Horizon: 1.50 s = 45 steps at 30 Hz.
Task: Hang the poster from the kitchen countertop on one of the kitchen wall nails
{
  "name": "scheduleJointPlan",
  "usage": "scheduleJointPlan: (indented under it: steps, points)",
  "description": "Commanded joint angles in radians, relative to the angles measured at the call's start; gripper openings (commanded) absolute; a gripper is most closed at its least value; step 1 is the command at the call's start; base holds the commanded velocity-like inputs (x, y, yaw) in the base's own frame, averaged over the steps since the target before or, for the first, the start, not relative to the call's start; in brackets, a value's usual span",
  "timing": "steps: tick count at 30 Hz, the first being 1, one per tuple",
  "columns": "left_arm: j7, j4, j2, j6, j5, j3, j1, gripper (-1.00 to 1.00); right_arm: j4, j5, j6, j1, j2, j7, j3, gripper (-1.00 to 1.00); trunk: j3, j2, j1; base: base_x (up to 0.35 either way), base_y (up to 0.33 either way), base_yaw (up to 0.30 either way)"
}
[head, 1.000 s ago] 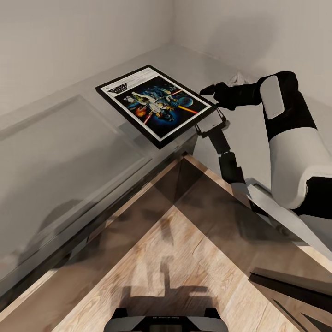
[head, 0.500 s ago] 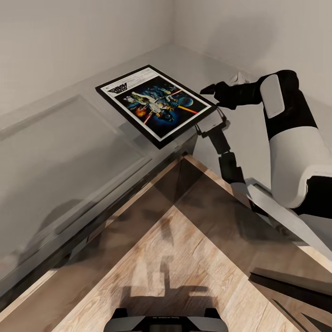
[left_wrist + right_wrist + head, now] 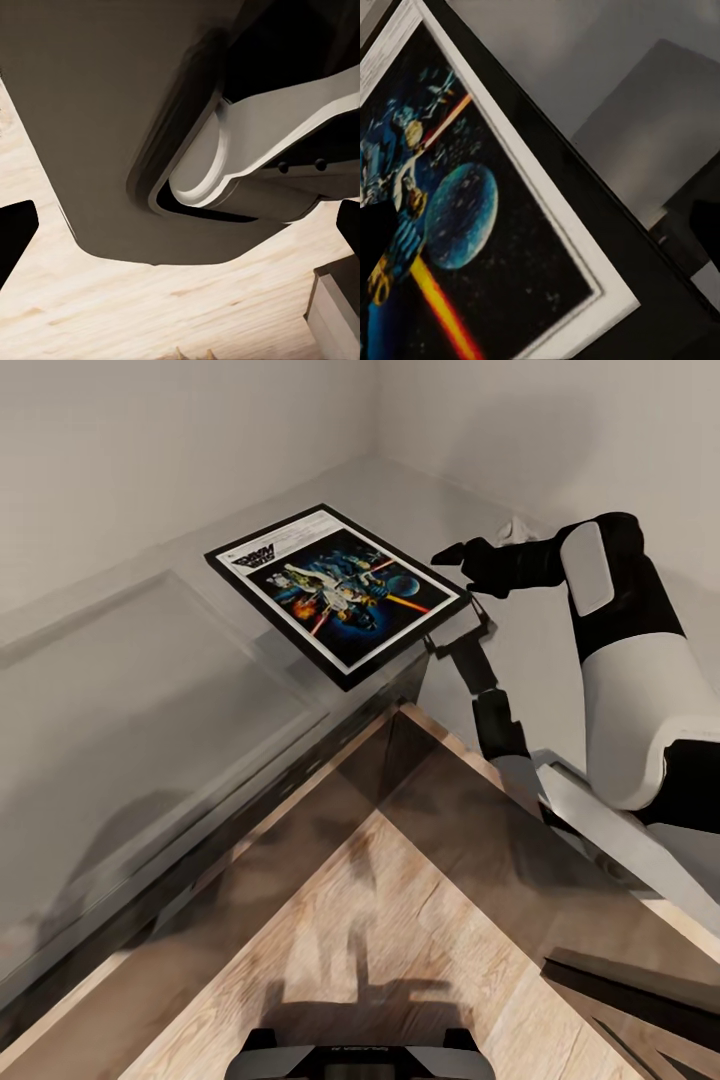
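A rectangular black-framed poster (image 3: 338, 592) with a white border and blue-black space artwork is seen in the head view lying on the smooth light grey L-shaped countertop (image 3: 150, 690), close to the inner corner of the worktop, with its white title strip turned toward the far wall and one corner reaching out past the countertop edge above the dark glossy cabinet fronts (image 3: 330, 745). The right arm, clad in white and black shells, is stretched over the countertop from the right, and its black right end effector (image 3: 452, 554) is held just beside the poster's right-hand edge; whether the two are touching cannot be told. In the right wrist view the poster's frame, white border and a blue planet with an orange beam (image 3: 457, 225) are seen close up, with the dark fingertips (image 3: 375, 247) set far apart at either side of the picture, so the right end effector is spread. In the left wrist view a white and dark part of the robot's body (image 3: 247, 150) is seen above the light wooden floor (image 3: 150, 307), and the black fingertips (image 3: 13, 232) of the left end effector are likewise spread wide, nothing being held between them.
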State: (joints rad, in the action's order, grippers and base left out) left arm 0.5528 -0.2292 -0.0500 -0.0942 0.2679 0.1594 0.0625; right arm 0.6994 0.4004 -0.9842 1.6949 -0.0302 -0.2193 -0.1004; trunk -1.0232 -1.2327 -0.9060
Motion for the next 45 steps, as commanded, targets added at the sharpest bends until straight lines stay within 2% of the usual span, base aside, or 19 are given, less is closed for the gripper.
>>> scheduleJointPlan:
  steps: [1,16,45]
  points:
    - [0.004,-0.001,0.000,0.000,0.002,0.002,0.000,1.00,-0.001,-0.016,-0.005,0.000,0.001,-0.008,-0.002,1.00,-0.001,0.000,0.000,0.006,0.000,0.000]
    - [0.004,-0.001,0.000,0.003,0.003,0.002,0.000,1.00,-0.002,-0.015,-0.004,0.000,0.001,-0.008,-0.002,1.00,-0.001,0.000,0.000,0.077,0.000,0.000]
    - [0.004,-0.001,-0.001,0.004,0.003,0.003,0.000,1.00,-0.030,-0.014,-0.002,0.000,0.007,-0.008,-0.001,1.00,-0.001,0.000,0.000,0.003,0.019,0.000]
